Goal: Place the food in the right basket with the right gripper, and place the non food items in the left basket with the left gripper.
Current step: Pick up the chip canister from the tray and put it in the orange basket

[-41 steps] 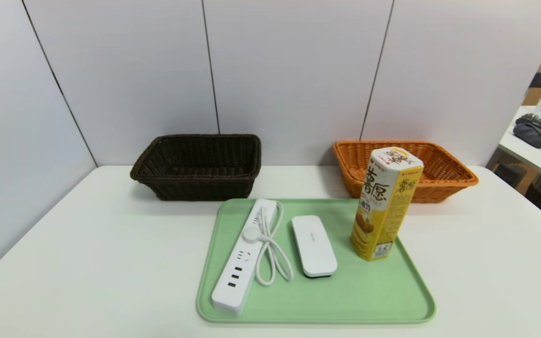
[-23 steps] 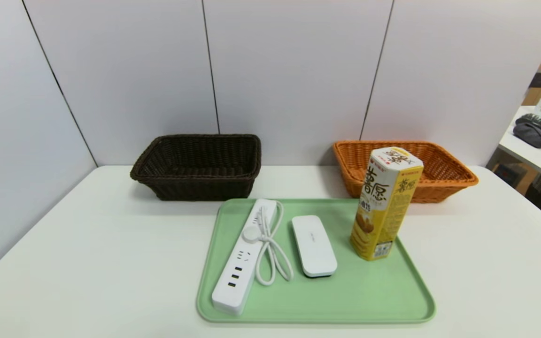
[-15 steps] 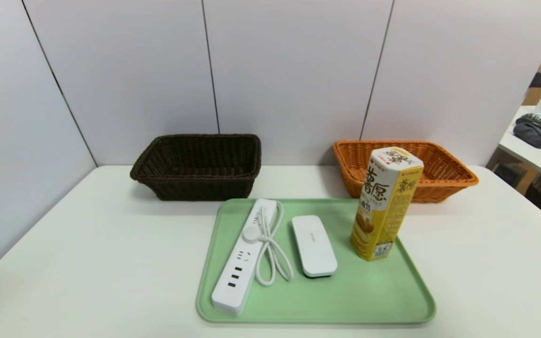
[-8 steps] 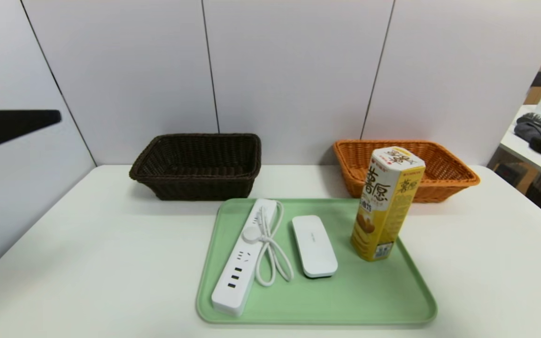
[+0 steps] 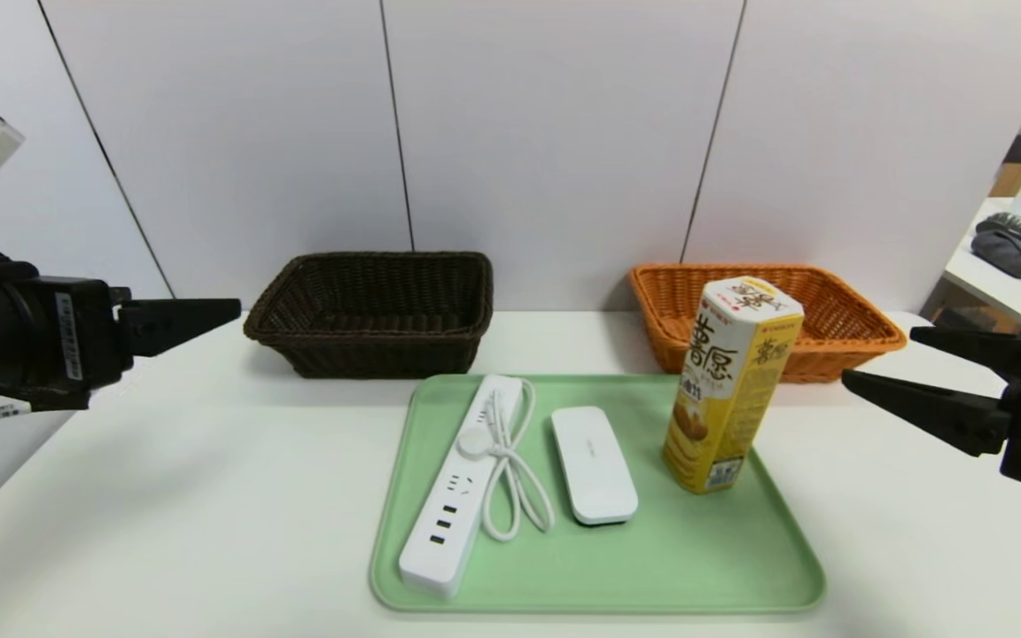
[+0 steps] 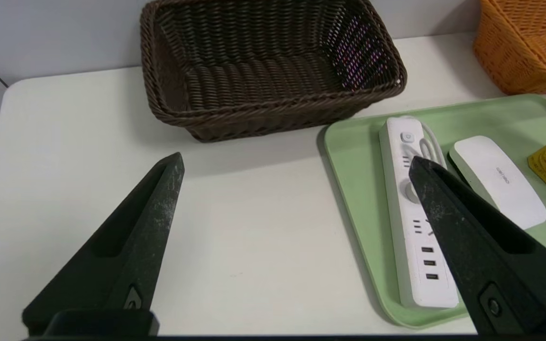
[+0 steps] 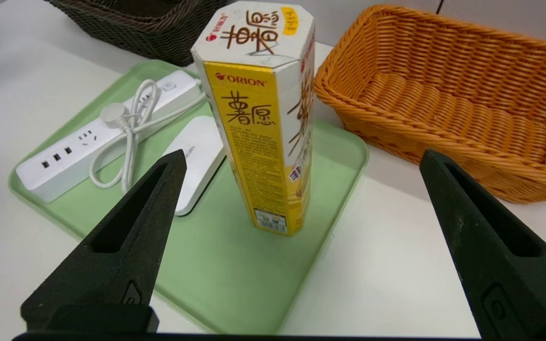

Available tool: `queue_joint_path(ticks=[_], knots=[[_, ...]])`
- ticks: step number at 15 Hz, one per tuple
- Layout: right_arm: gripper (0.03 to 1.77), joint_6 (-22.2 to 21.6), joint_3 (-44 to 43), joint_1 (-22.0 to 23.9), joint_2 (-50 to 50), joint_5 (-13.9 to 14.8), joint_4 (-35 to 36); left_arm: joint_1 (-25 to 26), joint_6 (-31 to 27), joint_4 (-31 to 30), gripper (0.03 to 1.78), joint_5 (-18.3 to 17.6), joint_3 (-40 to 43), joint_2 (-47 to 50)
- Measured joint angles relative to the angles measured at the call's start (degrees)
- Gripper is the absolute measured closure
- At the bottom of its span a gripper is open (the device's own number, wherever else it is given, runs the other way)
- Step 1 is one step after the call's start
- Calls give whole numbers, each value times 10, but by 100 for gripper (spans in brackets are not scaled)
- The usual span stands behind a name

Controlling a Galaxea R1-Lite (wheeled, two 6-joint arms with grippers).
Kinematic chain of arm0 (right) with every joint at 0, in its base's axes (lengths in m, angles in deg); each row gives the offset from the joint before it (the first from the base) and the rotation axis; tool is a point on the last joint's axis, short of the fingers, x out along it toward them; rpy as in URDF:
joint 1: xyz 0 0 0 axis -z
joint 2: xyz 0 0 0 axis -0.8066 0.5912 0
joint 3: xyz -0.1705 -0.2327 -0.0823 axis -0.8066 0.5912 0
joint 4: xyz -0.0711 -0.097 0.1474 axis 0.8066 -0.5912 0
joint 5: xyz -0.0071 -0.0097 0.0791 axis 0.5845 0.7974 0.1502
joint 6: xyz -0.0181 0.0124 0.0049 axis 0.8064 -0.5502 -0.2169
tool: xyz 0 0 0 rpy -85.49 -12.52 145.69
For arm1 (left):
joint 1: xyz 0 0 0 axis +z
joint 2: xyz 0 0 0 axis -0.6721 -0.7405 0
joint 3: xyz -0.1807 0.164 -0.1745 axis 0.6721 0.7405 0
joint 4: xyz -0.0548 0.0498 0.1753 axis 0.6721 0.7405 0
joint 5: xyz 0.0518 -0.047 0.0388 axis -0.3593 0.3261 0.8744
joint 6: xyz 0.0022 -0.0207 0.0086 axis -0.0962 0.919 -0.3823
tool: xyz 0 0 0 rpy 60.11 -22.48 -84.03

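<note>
Yellow carton (image 7: pixel 263 142): ORION lettering legible only in right wrist view; both end effectors (image 6: pixel 296 158) open.

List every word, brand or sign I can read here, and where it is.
"ORION": yellow snack carton
"薯愿": same carton
"deli": white oblong device, uncertain, tiny
Power symbol: power strip button
Carton's fine print, left arm's labels: too small
</note>
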Motion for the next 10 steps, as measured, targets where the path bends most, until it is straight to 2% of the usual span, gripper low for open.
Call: queue_joint_path(ticks=[4,7,10], knots=[[10,-4,43,-24,17,-3,42,-35,6,-54,12,26,38,-26],[10,-4,60,-41,39,0,92,-48,8,-69,12,47,45,-49],[10,-4,62,-73,66,18,123,-52,18,-111,12,57,50,-75]])
